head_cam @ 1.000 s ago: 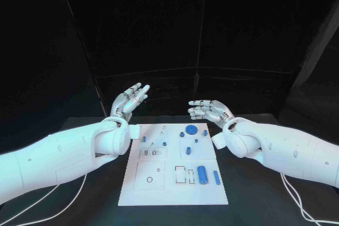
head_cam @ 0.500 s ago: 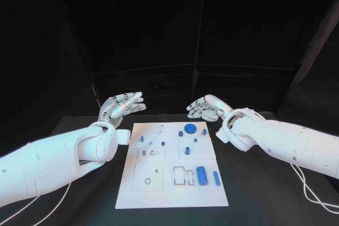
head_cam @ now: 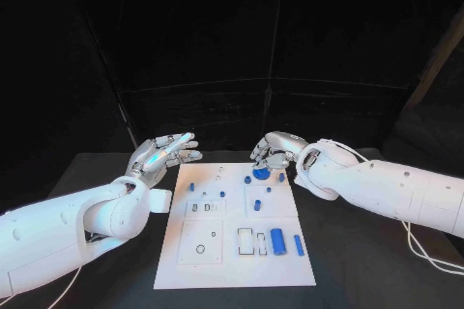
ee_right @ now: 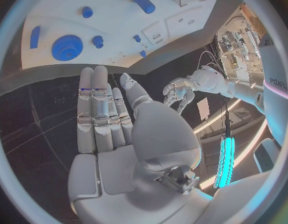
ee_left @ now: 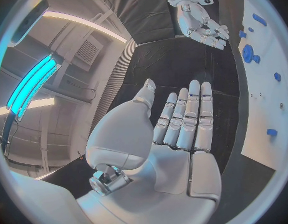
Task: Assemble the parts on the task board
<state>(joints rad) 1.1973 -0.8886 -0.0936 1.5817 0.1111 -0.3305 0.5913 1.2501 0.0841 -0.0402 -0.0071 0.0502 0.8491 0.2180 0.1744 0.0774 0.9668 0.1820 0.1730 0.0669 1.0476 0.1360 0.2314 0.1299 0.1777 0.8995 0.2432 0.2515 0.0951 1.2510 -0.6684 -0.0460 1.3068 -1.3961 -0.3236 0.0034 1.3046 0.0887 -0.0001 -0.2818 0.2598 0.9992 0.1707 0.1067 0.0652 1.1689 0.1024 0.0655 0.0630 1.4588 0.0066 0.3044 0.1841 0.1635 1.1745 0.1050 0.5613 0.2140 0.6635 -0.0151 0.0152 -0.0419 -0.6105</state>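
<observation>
Two hands are seen in the head view, both raised at the far end of the task board (head_cam: pixel 235 255), which is laid flat in the middle of the black worktop (head_cam: pixel 367 255). The left hand (head_cam: pixel 162 153) is held off the board's far left corner, fingers stretched out and apart, nothing in it. The right hand (head_cam: pixel 275 150) is hung right above the big blue gear (head_cam: pixel 261 173) near the far edge, fingers curled downward; whether the gear is actually touched can't be told from here. A blue cylinder (head_cam: pixel 277 240) and a slimmer blue peg (head_cam: pixel 298 245) are left lying at the near right of the board, well apart from both hands, and smaller blue parts are scattered between.

From the left wrist view, the left hand (ee_left: pixel 175 134) is shown flat and empty, fingers side by side, with the board's edge (ee_left: pixel 268 129) beside it.

From the right wrist view, the right hand (ee_right: pixel 113 129) is seen with straight fingers and nothing between them, so it's taken as empty, and the gear (ee_right: pixel 67 47) sits beyond the fingertips.

What could go wrong, as a guess: the gear could be knocked sideways or its small blue neighbours nudged if the fingers are closed off-centre, since things are packed pretty tight there.
</observation>
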